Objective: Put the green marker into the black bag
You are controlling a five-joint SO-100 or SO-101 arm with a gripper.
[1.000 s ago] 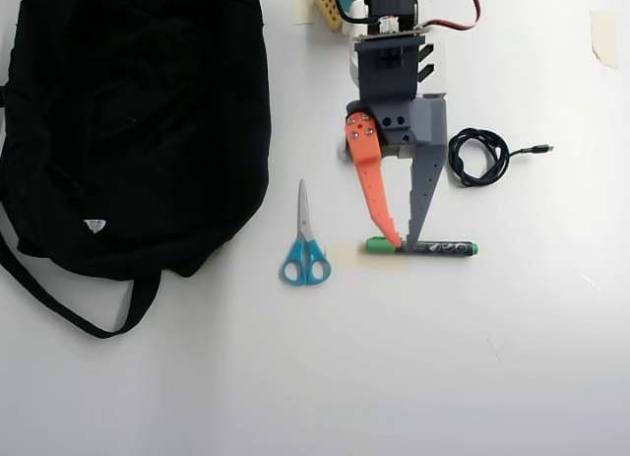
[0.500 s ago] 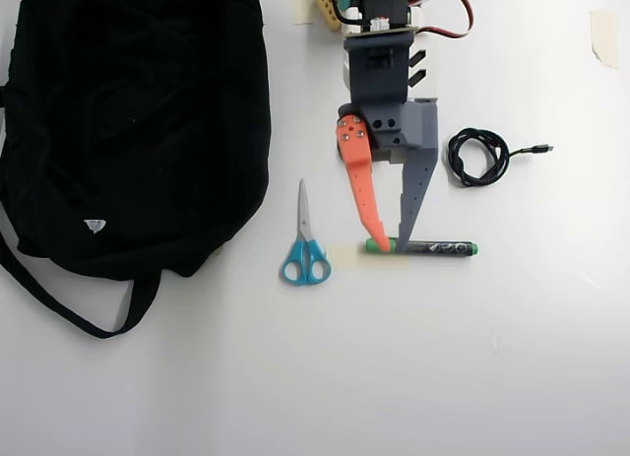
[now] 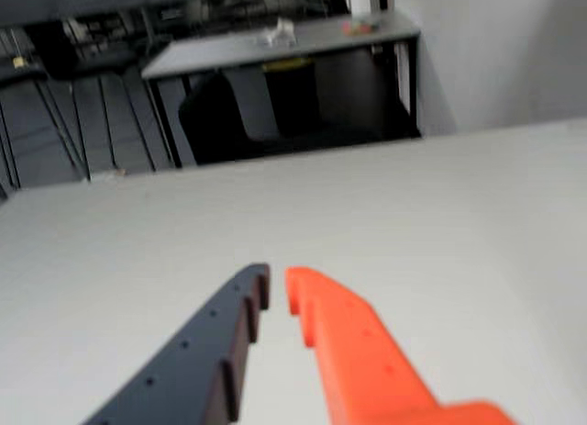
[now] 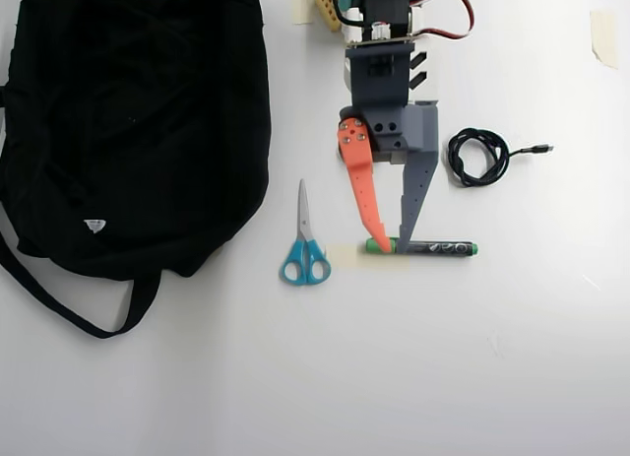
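The green marker (image 4: pixel 433 247) lies flat on the white table, green cap to the left in the overhead view. The black bag (image 4: pixel 138 121) fills the upper left of that view, its strap trailing toward the lower left. My gripper (image 4: pixel 393 244) points down the overhead picture with its tips over the marker's cap end. The orange finger (image 4: pixel 362 180) and the dark finger (image 4: pixel 417 195) nearly meet. In the wrist view the gripper (image 3: pixel 277 287) shows only a narrow gap with nothing in it, above bare table. The marker and bag do not show there.
Blue-handled scissors (image 4: pixel 304 249) lie between the bag and the marker. A coiled black cable (image 4: pixel 479 157) lies right of the arm. A tape strip (image 4: pixel 601 37) sits top right. The wrist view shows the table's far edge and a desk (image 3: pixel 275 44) beyond.
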